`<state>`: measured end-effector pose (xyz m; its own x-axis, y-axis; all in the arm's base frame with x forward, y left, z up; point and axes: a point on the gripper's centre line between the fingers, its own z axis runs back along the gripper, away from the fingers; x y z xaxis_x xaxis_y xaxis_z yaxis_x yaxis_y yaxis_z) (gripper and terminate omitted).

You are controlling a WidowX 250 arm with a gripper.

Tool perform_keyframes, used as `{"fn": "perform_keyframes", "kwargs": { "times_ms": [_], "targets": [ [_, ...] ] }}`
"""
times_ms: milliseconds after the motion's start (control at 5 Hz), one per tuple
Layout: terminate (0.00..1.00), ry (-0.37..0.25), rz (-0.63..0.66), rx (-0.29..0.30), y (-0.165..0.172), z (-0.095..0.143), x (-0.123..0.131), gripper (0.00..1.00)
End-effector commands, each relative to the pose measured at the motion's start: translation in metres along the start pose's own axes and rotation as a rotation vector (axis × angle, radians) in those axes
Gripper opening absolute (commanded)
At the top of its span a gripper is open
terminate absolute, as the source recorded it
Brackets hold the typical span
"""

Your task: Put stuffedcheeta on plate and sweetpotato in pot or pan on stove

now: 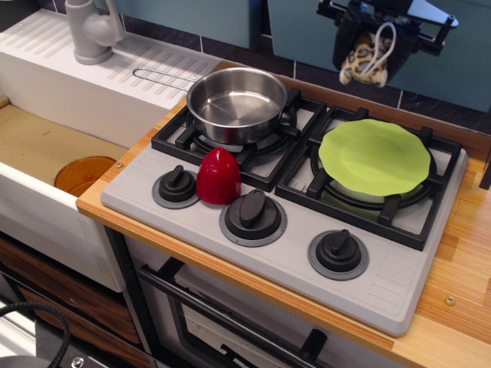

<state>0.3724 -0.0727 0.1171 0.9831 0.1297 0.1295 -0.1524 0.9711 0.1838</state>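
Note:
My gripper (367, 42) is at the top right, shut on the stuffedcheeta (364, 60), a spotted tan plush with a white string loop. It hangs in the air above the far edge of the lime-green plate (375, 159), which lies on the right burner. The dark red sweetpotato (219, 176) stands upright on the grey stove (276, 253) between the left and middle knobs. The steel pan (236, 103) sits empty on the left burner, its wire handle pointing left.
A white sink with a grey faucet (92, 31) is at the left, with an orange bowl (84, 175) in the basin. Three dark knobs (253, 213) line the stove's front. Wooden counter (460, 276) runs along the right.

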Motion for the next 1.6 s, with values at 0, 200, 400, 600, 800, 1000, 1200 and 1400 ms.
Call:
{"fn": "perform_keyframes", "kwargs": {
  "times_ms": [0,200,400,600,800,1000,1200,1400],
  "targets": [
    [0.00,-0.057,0.036,-0.031,-0.028,-0.003,-0.006,1.00],
    [0.00,-0.071,0.050,-0.040,-0.035,-0.004,-0.013,1.00],
    [0.00,-0.067,0.050,-0.040,-0.038,0.000,-0.017,1.00],
    [0.00,-0.043,0.038,-0.039,-0.035,0.012,-0.020,1.00],
    [0.00,-0.014,-0.008,-0.048,-0.019,0.026,-0.025,1.00],
    [0.00,-0.004,-0.058,-0.028,0.002,0.035,-0.029,1.00],
    [0.00,-0.001,-0.109,-0.020,0.021,0.040,-0.030,1.00],
    [0.00,-0.001,-0.109,-0.020,0.021,0.040,-0.030,1.00]
  ]
}}
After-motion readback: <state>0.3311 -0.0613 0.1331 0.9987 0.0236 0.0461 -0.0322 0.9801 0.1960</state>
